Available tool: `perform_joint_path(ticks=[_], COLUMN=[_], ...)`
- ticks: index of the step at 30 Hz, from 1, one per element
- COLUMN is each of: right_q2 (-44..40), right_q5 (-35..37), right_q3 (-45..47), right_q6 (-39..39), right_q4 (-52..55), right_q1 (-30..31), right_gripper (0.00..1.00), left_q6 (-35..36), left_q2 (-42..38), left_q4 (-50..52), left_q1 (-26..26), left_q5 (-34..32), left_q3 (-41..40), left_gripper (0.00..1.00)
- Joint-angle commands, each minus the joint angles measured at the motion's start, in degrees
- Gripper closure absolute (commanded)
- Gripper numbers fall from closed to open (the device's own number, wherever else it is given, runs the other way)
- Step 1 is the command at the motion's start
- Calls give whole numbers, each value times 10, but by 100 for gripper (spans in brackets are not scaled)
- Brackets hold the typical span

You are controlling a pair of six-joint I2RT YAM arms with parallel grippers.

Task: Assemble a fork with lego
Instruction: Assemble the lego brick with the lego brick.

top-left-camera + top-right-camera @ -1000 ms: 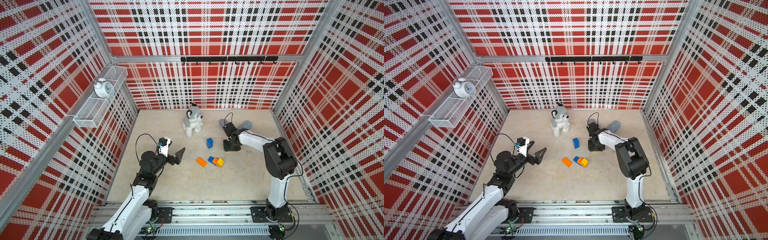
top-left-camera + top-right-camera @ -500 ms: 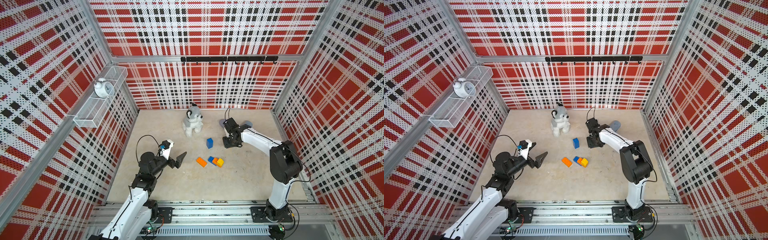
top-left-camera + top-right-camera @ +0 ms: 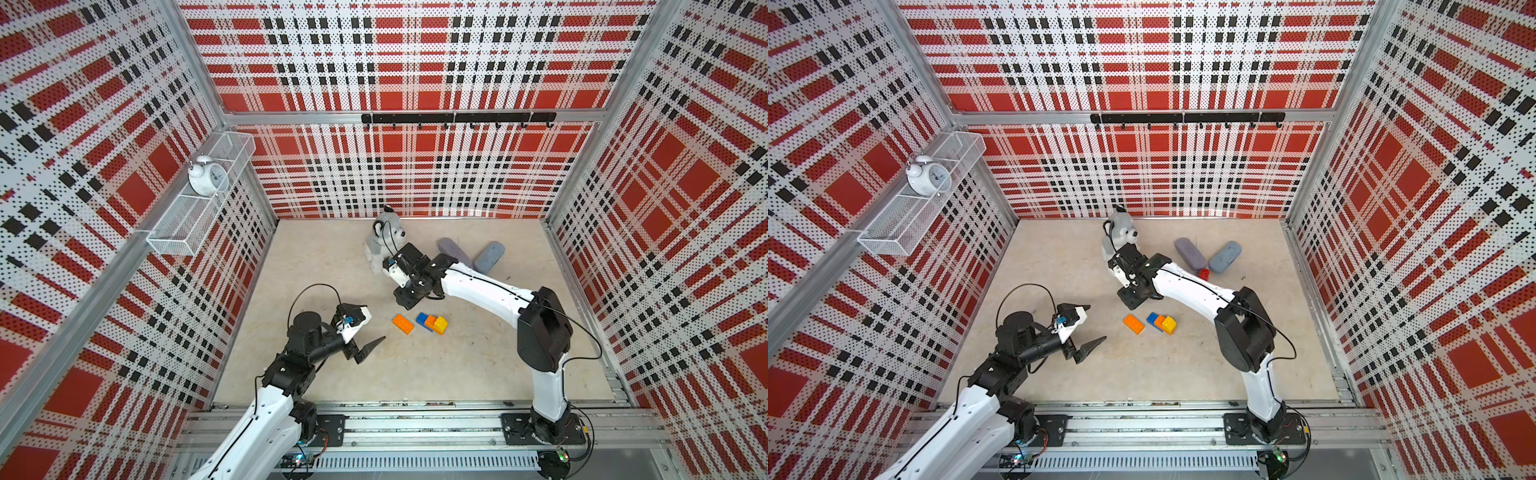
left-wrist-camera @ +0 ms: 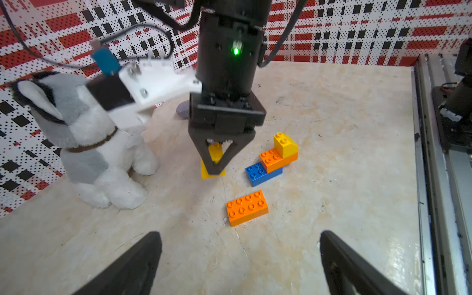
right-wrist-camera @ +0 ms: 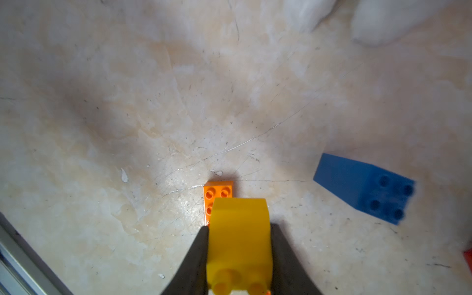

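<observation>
**A:** Why is the right end effector pinched so tight?

**B:** Its jaws are closed on a yellow brick. They grip its flat sides and leave the studs free, I'd guess so it can be pressed onto another piece. The brick is clear of the desk.

**A:** So where is the fork?

**B:** Not built yet. A small stack of blue, orange and yellow sits just beside that end effector. A loose orange brick lies between it and the left end effector.

**A:** And the left one?

**B:** It is spread wide and holds nothing, hovering short of the orange brick. I judge it is placed to fetch or steady that piece.

**A:** What does the right wrist view add?

**B:** It shows the grip close up, with the fingers flat against the yellow brick. It also shows a blue brick near that end effector. An orange piece peeks out past the yellow one, but they don't touch.

**A:** And from above?

**B:** In a top view, a plush dog sits just behind the right end effector. A red brick lies beyond its arm, beside two grey-blue cases.
</observation>
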State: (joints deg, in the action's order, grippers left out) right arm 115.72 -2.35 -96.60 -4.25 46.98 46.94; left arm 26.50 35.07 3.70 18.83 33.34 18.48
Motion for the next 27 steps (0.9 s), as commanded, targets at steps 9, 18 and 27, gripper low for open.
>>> perform_joint_path(ticks=[9,18,27], right_q2=[36,54,69], right_q5=[7,0,16], right_q3=[15,11,8], right_q6=[28,21,27], right_q4=[3,3,13], right_q1=[27,39,46], right_gripper=[75,75,75], left_q6=[83,89,90], left_q2=[-36,-19,-17], left_q4=[100,105,105], left_q1=[8,9,10], left_q5=[-35,-52,-52], left_q3=[-3,-3,-3], left_gripper=[2,2,1])
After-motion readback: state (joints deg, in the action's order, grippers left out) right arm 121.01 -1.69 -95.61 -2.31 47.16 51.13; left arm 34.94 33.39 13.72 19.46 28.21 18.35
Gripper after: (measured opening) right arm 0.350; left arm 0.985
